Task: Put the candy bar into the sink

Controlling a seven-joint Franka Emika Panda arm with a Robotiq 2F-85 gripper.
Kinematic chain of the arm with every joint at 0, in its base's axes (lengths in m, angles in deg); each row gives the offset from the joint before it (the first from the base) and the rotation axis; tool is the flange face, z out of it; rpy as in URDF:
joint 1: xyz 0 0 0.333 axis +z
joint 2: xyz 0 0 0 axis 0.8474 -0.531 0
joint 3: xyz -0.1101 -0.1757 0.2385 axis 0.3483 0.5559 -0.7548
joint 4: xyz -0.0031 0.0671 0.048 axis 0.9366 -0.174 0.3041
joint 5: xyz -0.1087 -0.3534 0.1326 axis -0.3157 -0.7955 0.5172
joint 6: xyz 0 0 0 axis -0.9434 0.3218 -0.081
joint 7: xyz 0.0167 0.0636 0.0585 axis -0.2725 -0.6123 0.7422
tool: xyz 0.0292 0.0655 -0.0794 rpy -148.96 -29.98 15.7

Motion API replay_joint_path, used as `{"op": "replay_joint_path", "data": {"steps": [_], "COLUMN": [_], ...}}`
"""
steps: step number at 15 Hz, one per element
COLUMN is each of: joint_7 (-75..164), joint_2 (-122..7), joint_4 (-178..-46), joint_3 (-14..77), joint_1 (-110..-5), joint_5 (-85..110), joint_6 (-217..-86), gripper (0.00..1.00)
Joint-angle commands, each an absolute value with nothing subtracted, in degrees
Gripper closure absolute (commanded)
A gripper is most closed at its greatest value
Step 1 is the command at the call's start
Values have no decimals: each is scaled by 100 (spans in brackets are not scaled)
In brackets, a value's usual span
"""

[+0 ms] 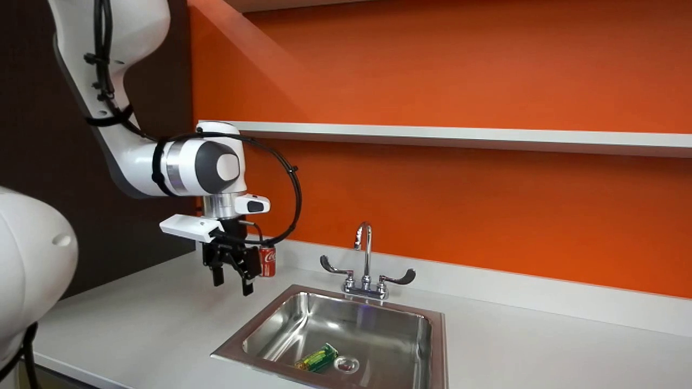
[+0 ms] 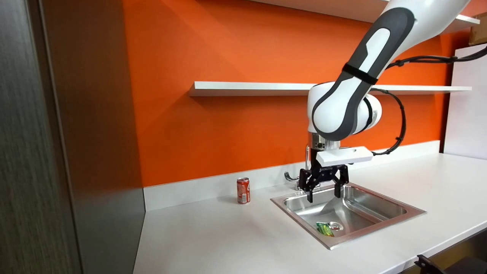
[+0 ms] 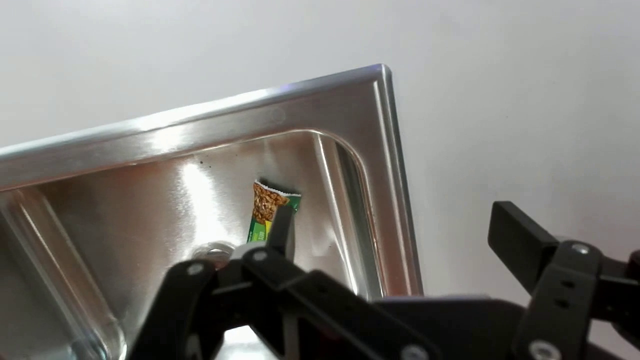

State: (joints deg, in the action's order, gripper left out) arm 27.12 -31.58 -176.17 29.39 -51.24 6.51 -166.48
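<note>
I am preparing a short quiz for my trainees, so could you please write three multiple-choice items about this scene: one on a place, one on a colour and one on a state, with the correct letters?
1. Where does the candy bar lie?
A) on the counter
B) in the sink
C) on the shelf

2. What is the main colour of the can?
A) red
B) blue
C) yellow

3. In what state is the gripper?
A) shut on the can
B) shut with nothing in it
C) open

1: B, as all three views show it down inside the sink, near the drain.
2: A, as its side shows red in both exterior views.
3: C, as in the wrist view its fingers stand wide apart, holding nothing.
</note>
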Motion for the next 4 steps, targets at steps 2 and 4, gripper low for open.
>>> {"op": "replay_joint_path", "data": {"steps": [2,4], "joint_7": [2775,2774], "joint_2": [-3049,-3042], "joint_4": [-17684,-17700], "joint_3": [2650,2652], "joint_1": [-5392,-5410], "joint_5": [749,746], "joint_6": [-16626,-16626], "gripper": [0,0]}}
